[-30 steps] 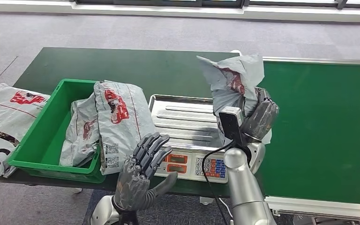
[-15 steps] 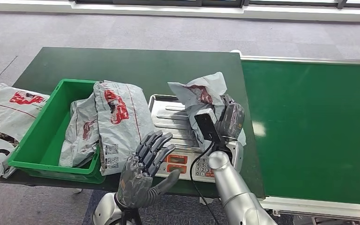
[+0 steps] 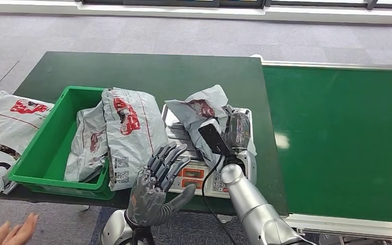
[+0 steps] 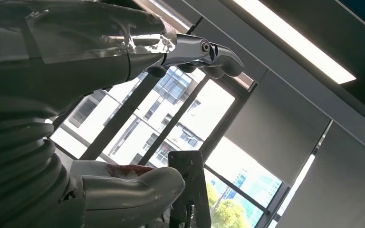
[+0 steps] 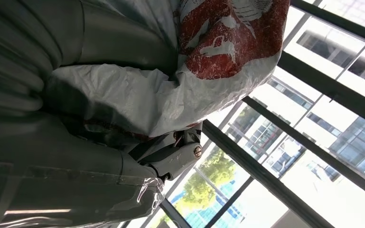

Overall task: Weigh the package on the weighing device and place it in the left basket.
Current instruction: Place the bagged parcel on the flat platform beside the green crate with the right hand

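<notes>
Green table (image 3: 132, 71), grey carpet beyond | right hand (image 3: 237, 130) is closed around package (image 3: 199, 109), over scale (image 3: 184, 133) | left hand (image 3: 155, 189) spread, nothing held, basket (image 3: 46, 148) beside | windows (image 5: 323, 95) are seen by the wrists

My left hand (image 4: 76, 118) open, thumb (image 4: 128, 192) and fingers (image 4: 204, 50) spread, nothing held; windows (image 4: 180, 114), ceiling light strip (image 4: 294, 40) beyond.

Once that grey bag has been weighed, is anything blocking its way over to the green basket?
Partly. The package sits in the right hand over the scale. One package already leans over the green basket on its scale-side rim, so that edge is crowded; the basket's far side looks free.
</notes>
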You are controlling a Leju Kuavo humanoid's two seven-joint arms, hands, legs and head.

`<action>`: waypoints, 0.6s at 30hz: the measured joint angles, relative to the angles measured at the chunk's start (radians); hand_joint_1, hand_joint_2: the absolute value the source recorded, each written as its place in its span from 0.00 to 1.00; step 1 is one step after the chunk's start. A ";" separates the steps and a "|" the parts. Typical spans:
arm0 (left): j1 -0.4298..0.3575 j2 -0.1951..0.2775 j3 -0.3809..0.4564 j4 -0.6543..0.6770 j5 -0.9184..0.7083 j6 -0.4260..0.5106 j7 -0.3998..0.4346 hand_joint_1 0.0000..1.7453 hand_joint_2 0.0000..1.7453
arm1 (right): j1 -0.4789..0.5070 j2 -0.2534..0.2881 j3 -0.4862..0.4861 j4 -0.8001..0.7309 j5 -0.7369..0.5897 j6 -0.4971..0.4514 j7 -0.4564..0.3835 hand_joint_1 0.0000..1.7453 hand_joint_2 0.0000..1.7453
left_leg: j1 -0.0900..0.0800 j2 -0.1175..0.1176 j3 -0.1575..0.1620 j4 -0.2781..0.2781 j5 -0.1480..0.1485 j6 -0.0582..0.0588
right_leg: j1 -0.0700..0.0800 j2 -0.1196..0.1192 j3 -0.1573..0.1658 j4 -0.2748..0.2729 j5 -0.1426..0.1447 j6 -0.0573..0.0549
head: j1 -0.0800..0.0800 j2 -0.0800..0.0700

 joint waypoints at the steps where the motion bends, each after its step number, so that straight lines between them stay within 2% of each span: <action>1: 0.000 0.000 0.000 0.000 0.000 0.000 0.000 0.00 1.00 | -0.001 0.000 0.000 0.002 0.000 0.000 0.000 1.00 1.00 | 0.000 0.000 0.000 0.000 0.000 0.000 | 0.000 0.000 0.000 0.000 0.000 0.000 | 0.000 0.000; 6: 0.000 0.000 0.000 0.000 0.000 0.000 0.000 0.00 1.00 | -0.004 -0.001 0.005 0.011 0.006 0.023 -0.008 1.00 1.00 | 0.000 0.000 0.000 0.000 0.000 0.000 | 0.000 0.000 0.000 0.000 0.000 0.000 | 0.000 0.000; 13: 0.000 0.000 0.000 0.000 0.012 -0.003 -0.016 0.00 1.00 | -0.002 -0.004 0.067 0.018 0.055 0.177 -0.095 1.00 1.00 | 0.000 0.000 0.000 0.000 0.000 0.000 | 0.000 0.000 0.000 0.000 0.000 0.000 | 0.000 0.000; 17: 0.003 0.001 0.000 0.000 0.016 -0.003 -0.023 0.00 1.00 | 0.001 -0.004 0.141 0.019 0.069 0.194 -0.107 0.00 1.00 | 0.000 0.000 0.000 0.000 0.000 0.000 | 0.000 0.000 0.000 0.000 0.000 0.000 | 0.000 0.000; 18: 0.004 0.002 0.000 0.000 0.016 -0.003 -0.023 0.00 1.00 | 0.001 -0.004 0.154 0.019 0.068 0.194 -0.107 0.00 1.00 | 0.000 0.000 0.000 0.000 0.000 0.000 | 0.000 0.000 0.000 0.000 0.000 0.000 | 0.000 0.000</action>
